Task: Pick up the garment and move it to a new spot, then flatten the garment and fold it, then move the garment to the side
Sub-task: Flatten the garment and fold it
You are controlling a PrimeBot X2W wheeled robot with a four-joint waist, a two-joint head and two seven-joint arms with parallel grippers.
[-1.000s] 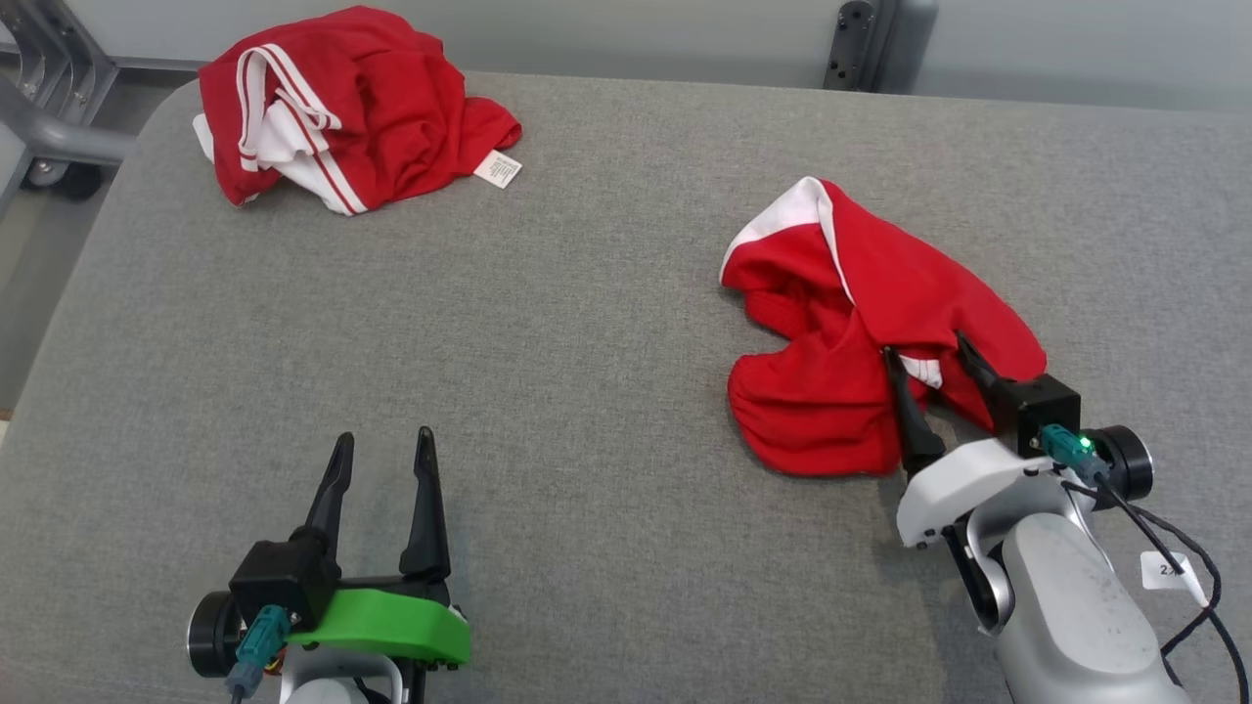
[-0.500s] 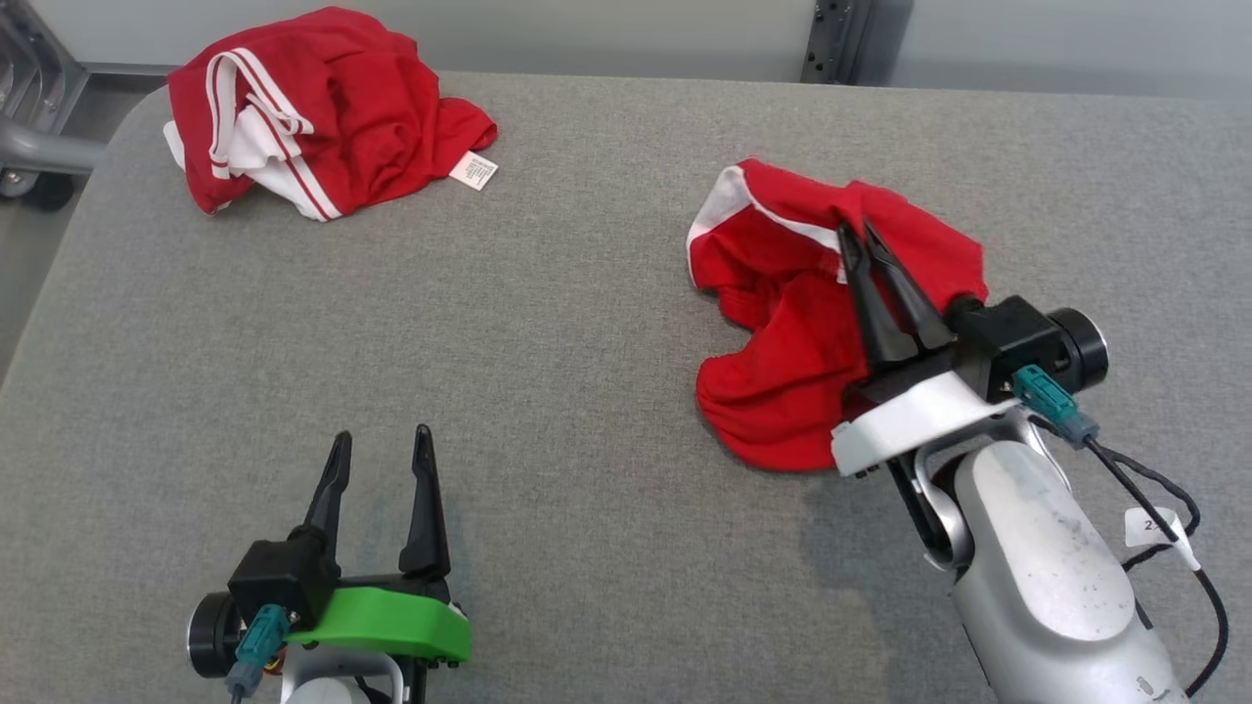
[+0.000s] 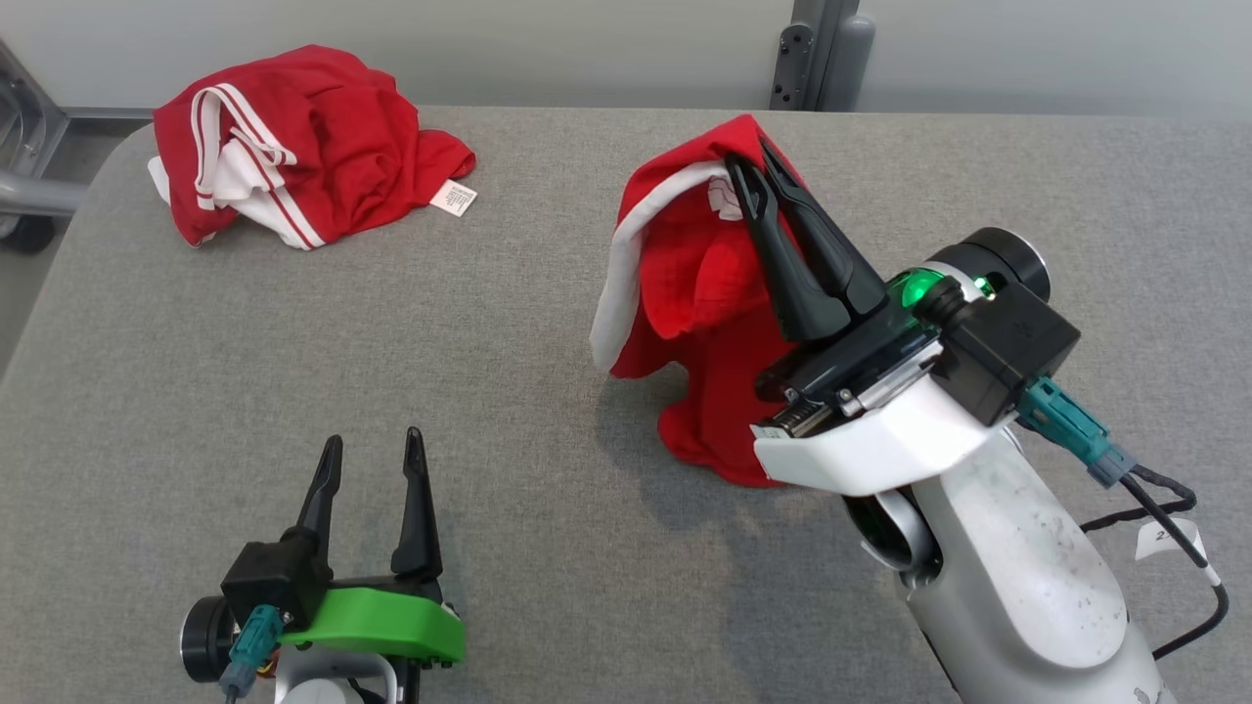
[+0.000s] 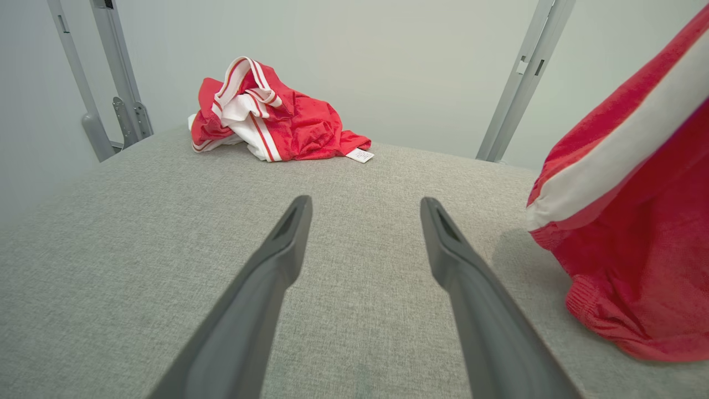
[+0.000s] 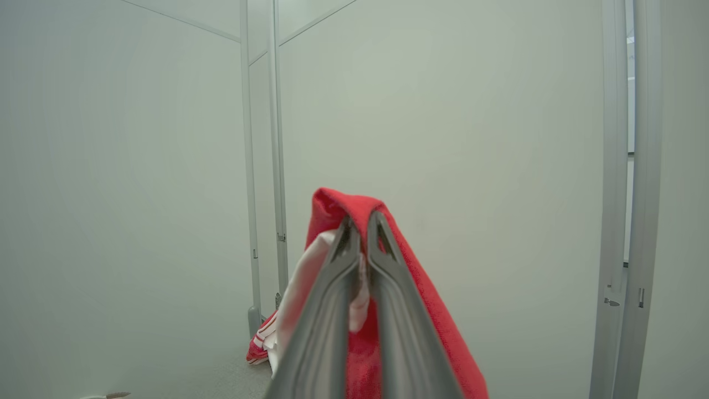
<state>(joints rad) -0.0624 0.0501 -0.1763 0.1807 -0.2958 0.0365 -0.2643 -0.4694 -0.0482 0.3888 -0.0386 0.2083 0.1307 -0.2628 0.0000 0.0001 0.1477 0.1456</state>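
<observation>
Overhead, in the head view, the right gripper [image 3: 749, 154] pinches the top of the red garment [image 3: 685, 293], which hangs with its long axis upright and its white stripe to the left, near the table's [image 3: 391, 342] far edge. The left gripper [image 3: 373, 440] rests spread at the near edge. A second garment [image 3: 313, 147] lies crumpled at the far left corner. Left wrist view: the hanging garment's lower end meets the table. Right wrist view: fingers pressed together on red cloth.

Spare garment [image 3: 333, 147] lies far left on the table [image 3: 489, 391]; held garment [image 3: 685, 284] right of centre, apparently touching it
</observation>
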